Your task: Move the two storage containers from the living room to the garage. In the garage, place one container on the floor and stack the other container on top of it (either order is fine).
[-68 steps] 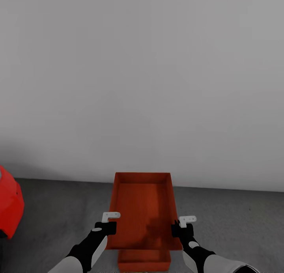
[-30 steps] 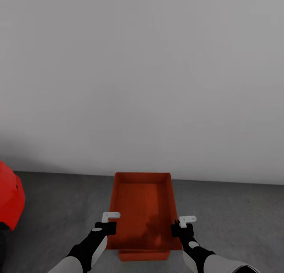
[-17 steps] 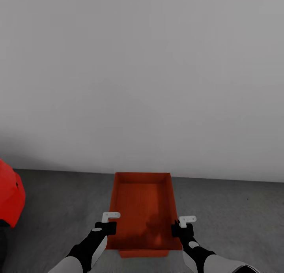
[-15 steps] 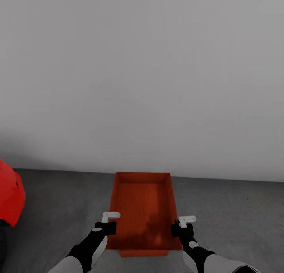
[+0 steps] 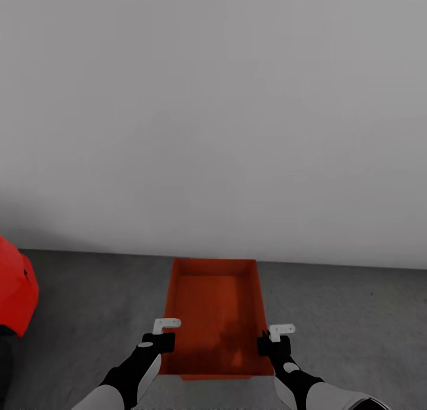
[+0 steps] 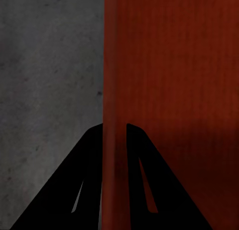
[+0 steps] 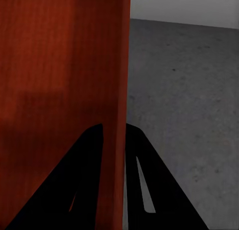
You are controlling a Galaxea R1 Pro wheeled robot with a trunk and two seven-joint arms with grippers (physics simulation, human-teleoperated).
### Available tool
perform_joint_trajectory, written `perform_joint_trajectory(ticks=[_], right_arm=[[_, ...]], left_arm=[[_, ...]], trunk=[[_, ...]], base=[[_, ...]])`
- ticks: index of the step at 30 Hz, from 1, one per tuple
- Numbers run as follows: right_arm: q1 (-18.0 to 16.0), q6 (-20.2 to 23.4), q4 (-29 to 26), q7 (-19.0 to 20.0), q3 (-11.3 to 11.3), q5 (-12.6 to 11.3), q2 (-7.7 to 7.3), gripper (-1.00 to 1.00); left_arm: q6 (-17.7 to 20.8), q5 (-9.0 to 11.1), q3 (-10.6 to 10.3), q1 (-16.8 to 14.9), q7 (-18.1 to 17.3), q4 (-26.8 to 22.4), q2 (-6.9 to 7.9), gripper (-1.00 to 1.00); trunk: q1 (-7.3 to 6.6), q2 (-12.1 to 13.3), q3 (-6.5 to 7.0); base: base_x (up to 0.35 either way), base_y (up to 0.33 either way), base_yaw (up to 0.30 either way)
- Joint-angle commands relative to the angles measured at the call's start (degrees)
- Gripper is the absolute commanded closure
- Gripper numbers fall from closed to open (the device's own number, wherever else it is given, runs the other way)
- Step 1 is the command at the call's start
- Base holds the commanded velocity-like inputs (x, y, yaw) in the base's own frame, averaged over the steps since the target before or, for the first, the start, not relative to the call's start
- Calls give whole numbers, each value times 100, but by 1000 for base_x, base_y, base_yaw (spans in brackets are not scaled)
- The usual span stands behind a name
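- In the lower centre of the head view, an orange-red storage container [image 5: 214, 315] hung between the robot's two arms, its open top facing up and its far end pointing toward the pale grey wall [image 5: 213, 114].
- The left end effector [image 5: 161, 339] was clamped on the container's left wall; in the left wrist view, its two dark fingers [image 6: 87, 155] stood on either side of that thin wall [image 6: 113, 90].
- The right end effector [image 5: 268, 343] gripped the opposite wall the same way, the right wrist view showing its fingers [image 7: 144, 160] straddling the rim [image 7: 119, 90].
- Dark grey concrete floor [image 5: 338, 321] spread below and to both sides of the container, meeting the wall across the middle of the frame.
- Part of a red car [image 5: 16, 291] showed at the left edge of the head view, well apart from the container.
- A thin orange-red strip [image 5: 214, 377] ran just beneath the container's near edge; what it belonged to could not be told.
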Motion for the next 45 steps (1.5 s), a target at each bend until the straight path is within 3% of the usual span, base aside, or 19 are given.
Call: perform_joint_trajectory(ticks=[1,34,45], right_arm=[[-6,-21,16,-22,-146,-100,2,100],[-6,-21,16,-19,-141,-96,4,100],[-6,-29,16,-19,-141,-96,4,100]], left_arm=[[31,42,-38,-2,75,-27,-37,100],[59,42,-47,-2,66,-27,-37,100],[59,43,-47,-2,66,-27,-36,100]], trunk=[[1,-6,-16],[1,-6,-314],[1,-6,-413]], base=[[0,0,0],[1,0,0],[128,0,0]])
